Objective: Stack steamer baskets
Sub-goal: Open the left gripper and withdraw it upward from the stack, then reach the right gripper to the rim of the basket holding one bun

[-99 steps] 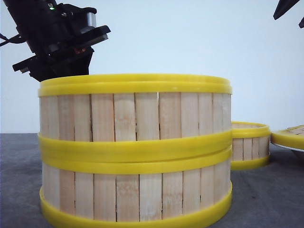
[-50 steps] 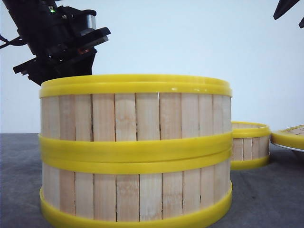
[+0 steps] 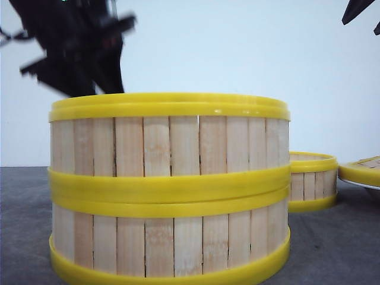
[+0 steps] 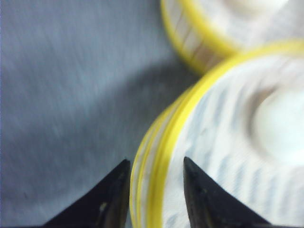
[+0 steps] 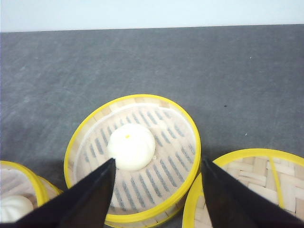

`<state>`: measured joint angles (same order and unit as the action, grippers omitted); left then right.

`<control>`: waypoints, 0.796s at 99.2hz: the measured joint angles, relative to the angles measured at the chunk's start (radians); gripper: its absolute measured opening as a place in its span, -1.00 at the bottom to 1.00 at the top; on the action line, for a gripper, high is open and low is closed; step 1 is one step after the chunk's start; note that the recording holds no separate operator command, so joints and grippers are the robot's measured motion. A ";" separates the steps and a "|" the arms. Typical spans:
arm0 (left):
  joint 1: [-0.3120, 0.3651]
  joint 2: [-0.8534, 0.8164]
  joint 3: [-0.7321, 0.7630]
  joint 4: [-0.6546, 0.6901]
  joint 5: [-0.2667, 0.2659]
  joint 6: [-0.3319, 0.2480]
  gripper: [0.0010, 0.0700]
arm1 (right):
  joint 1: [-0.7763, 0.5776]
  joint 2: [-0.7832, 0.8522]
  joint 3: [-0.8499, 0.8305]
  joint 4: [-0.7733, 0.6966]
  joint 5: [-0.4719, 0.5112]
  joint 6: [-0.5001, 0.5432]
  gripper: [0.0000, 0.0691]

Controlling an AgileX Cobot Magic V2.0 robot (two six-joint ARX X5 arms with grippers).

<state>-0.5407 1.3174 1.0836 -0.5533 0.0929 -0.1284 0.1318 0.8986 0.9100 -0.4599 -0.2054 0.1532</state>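
Two steamer baskets (image 3: pixel 169 187) are stacked on the desk (image 5: pixel 142 61) — the third basket (image 5: pixel 133 156) is left apart.

The third is framed just below the right gripper (image 5: pixel 156 190), jaws spread and empty, the lid (image 5: pixel 247 185) touching it. The left gripper (image 4: pixel 154 183), unclenched, straddles the stack's top rim.

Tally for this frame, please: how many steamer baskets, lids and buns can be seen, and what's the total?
Steamer baskets: 3
Lid: 1
Buns: 2
Total: 6
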 joint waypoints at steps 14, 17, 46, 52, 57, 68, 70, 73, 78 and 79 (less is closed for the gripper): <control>0.000 -0.175 0.002 0.095 -0.018 -0.016 -0.45 | 0.000 0.037 0.009 0.001 0.000 0.000 0.00; 0.000 -0.212 0.004 0.103 -0.021 -0.018 -0.45 | 0.000 0.053 0.014 -0.001 0.000 0.000 0.00; -0.002 -0.498 0.005 0.029 -0.043 -0.034 -0.45 | 0.000 0.301 0.157 -0.062 0.000 0.000 0.00; -0.010 -0.545 0.005 0.000 -0.043 -0.045 -0.45 | 0.000 0.361 0.195 -0.067 0.000 0.000 0.00; -0.021 -0.579 0.005 -0.027 -0.043 -0.053 -0.45 | 0.000 0.412 0.220 -0.069 0.000 -0.001 0.00; -0.040 -0.647 0.005 -0.105 -0.043 -0.072 -0.45 | 0.000 0.525 0.264 -0.073 0.016 -0.010 0.00; -0.041 -0.658 0.003 -0.118 -0.043 -0.075 -0.45 | 0.000 0.543 0.269 -0.073 0.021 -0.011 0.00; -0.042 -0.674 -0.001 -0.135 -0.044 -0.078 -0.45 | 0.000 0.572 0.274 -0.073 0.027 -0.016 0.00; -0.043 -0.704 -0.016 -0.160 -0.048 -0.083 -0.45 | 0.000 0.620 0.280 -0.071 0.043 -0.018 0.00; -0.043 -0.710 -0.020 -0.163 -0.049 -0.085 -0.45 | 0.000 0.624 0.281 -0.071 0.045 -0.018 0.00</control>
<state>-0.5838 0.6071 1.0634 -0.7166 0.0437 -0.2131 0.1318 1.5227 1.1908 -0.5304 -0.1608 0.1349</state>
